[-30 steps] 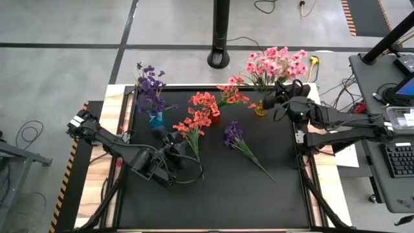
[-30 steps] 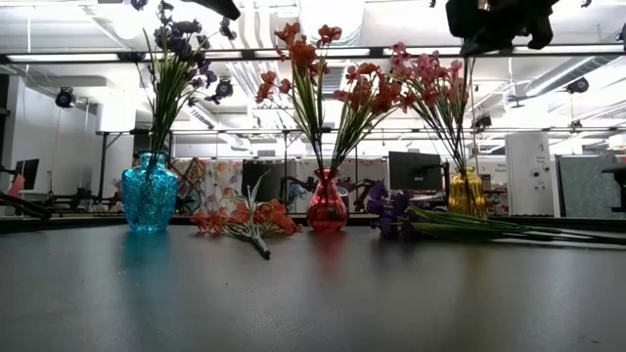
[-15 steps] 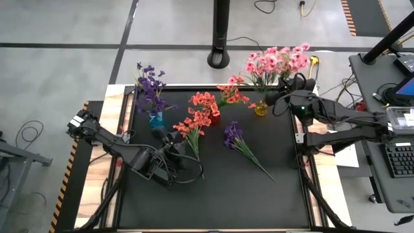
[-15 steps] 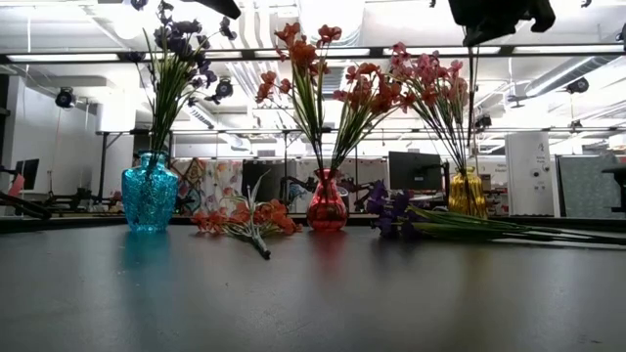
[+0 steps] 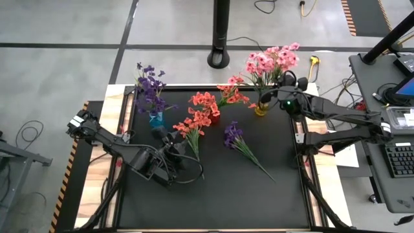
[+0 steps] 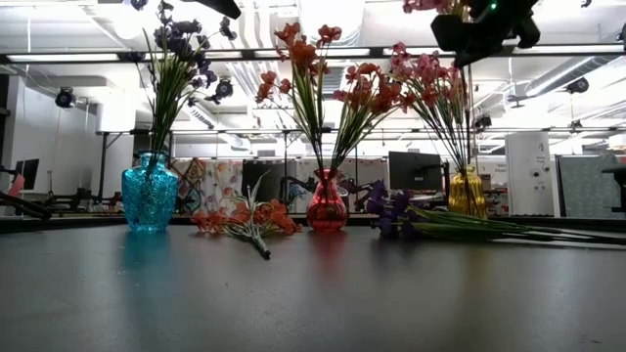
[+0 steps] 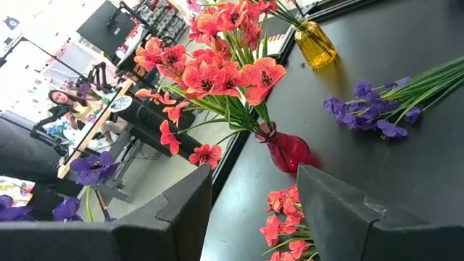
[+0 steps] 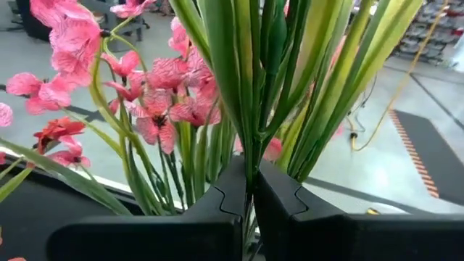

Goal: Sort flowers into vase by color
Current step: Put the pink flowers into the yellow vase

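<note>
My right gripper point(image 5: 277, 98) is high over the yellow vase point(image 5: 261, 109) at the table's far right, shut on a pink sprig point(image 5: 275, 59). In the low view the gripper point(image 6: 479, 29) is at the top, and the thin stem point(image 6: 468, 117) runs down to the vase point(image 6: 467, 193). My left gripper point(image 5: 174, 147) is open and empty beside a coral sprig point(image 5: 193, 129) that lies flat on the mat. A purple sprig point(image 5: 238, 139) also lies flat. The blue vase point(image 5: 156, 118) holds purple flowers. The red vase point(image 5: 213, 117) holds coral ones. My right gripper pinches the pink sprig's bundle of green stems and leaves point(image 8: 250, 163) between its two fingers point(image 8: 217, 210), below the blossoms. The sprig stands upright. Its blossoms point(image 8: 156, 101) rise past the fingers, and its stem hangs down toward the yellow vase's mouth.
The three vases stand in a row along the mat's far edge. The near half of the black mat point(image 5: 213, 194) is bare. A black pole point(image 5: 220, 39) stands beyond the far edge. A desk with a keyboard point(image 5: 398, 158) is off the table's right side.
My right gripper, still shut on the pink sprig, has shifted a little toward the table's left, over the yellow vase. It now shows lower in the low view. The sprig's blossoms have swung left with it. My left arm has kept still.
</note>
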Robot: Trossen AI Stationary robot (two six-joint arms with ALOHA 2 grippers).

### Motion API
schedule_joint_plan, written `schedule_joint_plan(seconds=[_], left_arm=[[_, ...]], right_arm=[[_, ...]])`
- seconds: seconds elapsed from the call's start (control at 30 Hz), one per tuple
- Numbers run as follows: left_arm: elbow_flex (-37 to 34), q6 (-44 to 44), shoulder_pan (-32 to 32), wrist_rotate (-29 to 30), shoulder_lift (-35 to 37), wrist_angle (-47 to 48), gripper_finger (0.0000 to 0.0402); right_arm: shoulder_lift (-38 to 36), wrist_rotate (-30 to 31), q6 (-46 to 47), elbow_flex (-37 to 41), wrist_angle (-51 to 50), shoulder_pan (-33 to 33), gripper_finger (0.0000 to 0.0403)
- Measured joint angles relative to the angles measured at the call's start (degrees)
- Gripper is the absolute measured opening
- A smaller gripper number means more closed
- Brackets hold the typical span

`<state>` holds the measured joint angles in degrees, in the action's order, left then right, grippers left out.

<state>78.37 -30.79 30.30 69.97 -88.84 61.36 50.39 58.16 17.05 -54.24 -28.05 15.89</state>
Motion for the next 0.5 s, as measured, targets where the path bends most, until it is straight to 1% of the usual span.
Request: schedule_joint_plan(seconds=[0.1, 0.5], left_arm=[[0.0, 0.0, 0.0, 0.0, 0.0, 0.0, 0.0186], [0.0, 0.0, 0.0, 0.0, 0.0, 0.0, 0.0186]], right_arm=[[0.2, -1.6, 0.1, 0.0, 0.0, 1.4, 0.0013], [0.4, -1.6, 0.0, 0.1, 1.4, 3.6, 0.0013]])
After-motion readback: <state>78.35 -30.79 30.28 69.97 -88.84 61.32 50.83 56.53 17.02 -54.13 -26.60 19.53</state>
